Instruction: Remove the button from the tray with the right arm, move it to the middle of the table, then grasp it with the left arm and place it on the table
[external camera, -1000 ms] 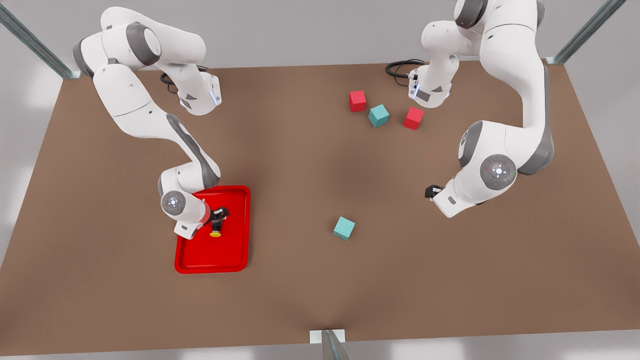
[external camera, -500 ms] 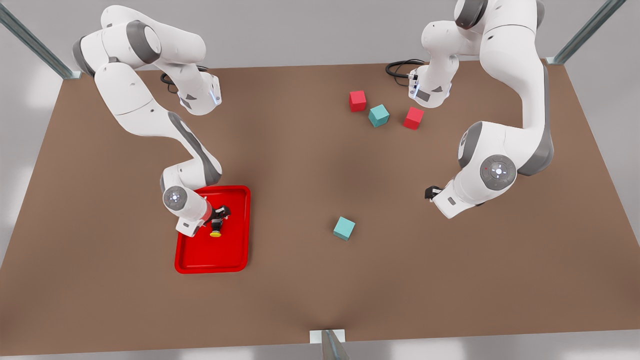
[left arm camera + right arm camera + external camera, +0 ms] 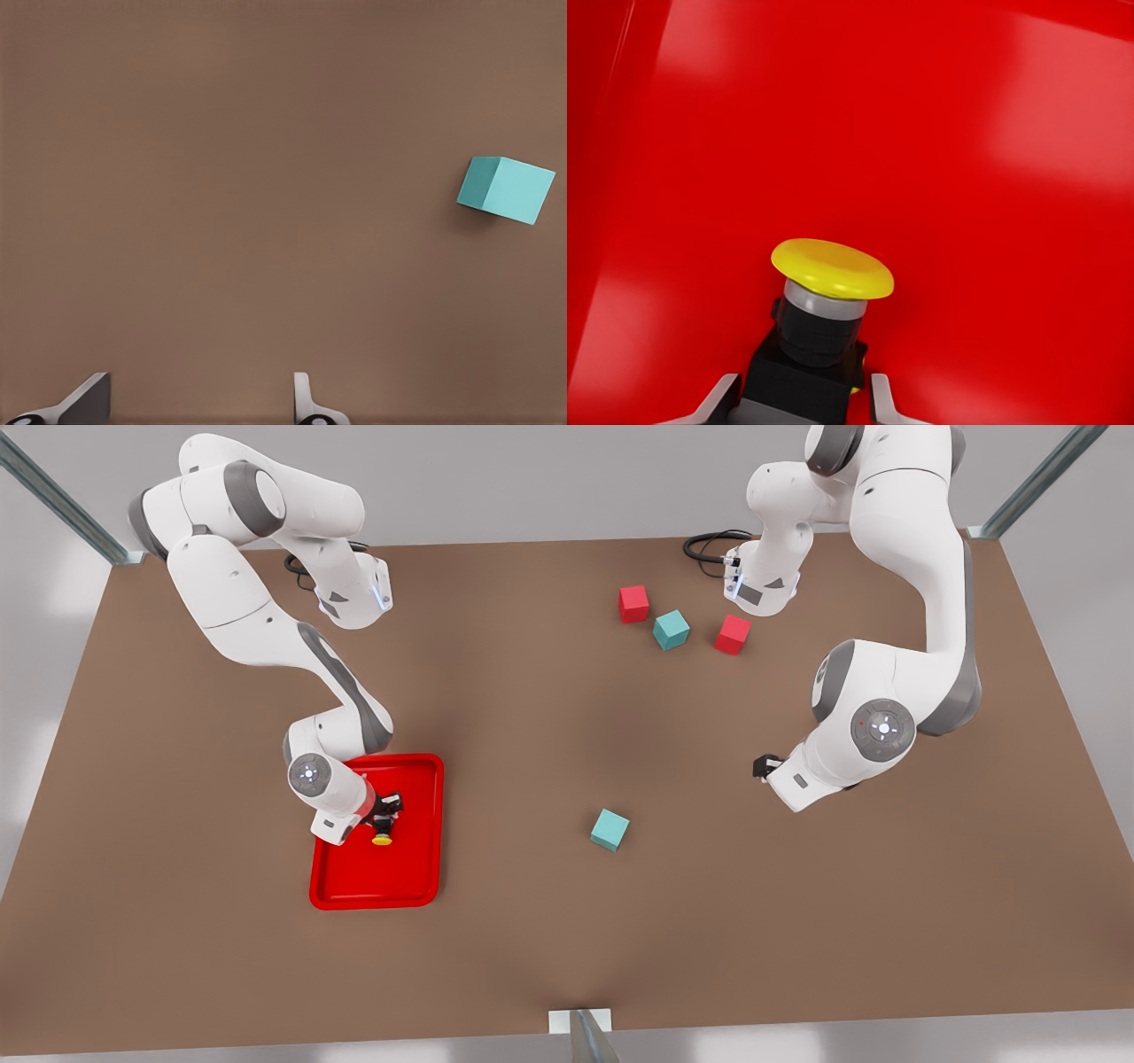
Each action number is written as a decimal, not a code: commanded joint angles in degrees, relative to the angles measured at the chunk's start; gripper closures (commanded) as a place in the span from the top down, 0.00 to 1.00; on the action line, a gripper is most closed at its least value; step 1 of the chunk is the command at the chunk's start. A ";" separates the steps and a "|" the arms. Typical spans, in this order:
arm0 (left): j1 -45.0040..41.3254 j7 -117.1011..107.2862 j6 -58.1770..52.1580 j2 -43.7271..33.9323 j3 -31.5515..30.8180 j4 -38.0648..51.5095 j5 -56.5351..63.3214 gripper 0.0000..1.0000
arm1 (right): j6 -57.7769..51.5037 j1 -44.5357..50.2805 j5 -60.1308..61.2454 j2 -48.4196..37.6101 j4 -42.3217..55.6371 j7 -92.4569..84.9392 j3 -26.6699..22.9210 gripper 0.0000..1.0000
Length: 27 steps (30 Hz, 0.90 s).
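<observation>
Nearest the camera in the front view lies the red tray [image 3: 416,868], flat on the brown table [image 3: 532,939] toward the front view's left; inside it, over about its middle, the right gripper [image 3: 386,815] reaches down from the right arm [image 3: 266,629] and its jaws are open around the dark body of the button [image 3: 382,835], whose yellow cap points toward the camera; in the right wrist view the button [image 3: 819,328] sits between the two fingertips [image 3: 718,403] with a gap between its boxy base and the right one, the tray floor [image 3: 966,133] spreading red behind it; a little farther and near the table's middle stands a lone teal cube [image 3: 609,829], well apart from the tray; beyond it toward the front view's right the left arm [image 3: 895,673] waits with the left gripper [image 3: 764,765] above bare table; the left wrist view shows its fingers [image 3: 306,403] spread apart with nothing between them, and the teal cube [image 3: 505,189] off to one side; farthest back, two red cubes [image 3: 633,603] flank a second teal cube [image 3: 671,630], close together but not touching.
</observation>
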 commanded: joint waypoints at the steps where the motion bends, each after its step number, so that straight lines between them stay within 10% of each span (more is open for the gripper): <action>1: -0.05 -0.11 -0.05 -0.07 -0.01 0.03 0.04 1.00 | -0.04 0.00 0.09 -0.06 0.02 0.03 0.02 0.61; 20: -0.23 -0.20 -0.67 -0.87 -0.01 0.20 0.04 1.00 | -5.57 -0.27 0.17 -4.45 0.81 0.56 0.46 0.51; 27: 0.21 -0.11 -0.67 -0.78 -0.01 0.11 0.04 1.00 | -27.19 4.83 0.79 -3.48 18.12 13.47 6.18 0.49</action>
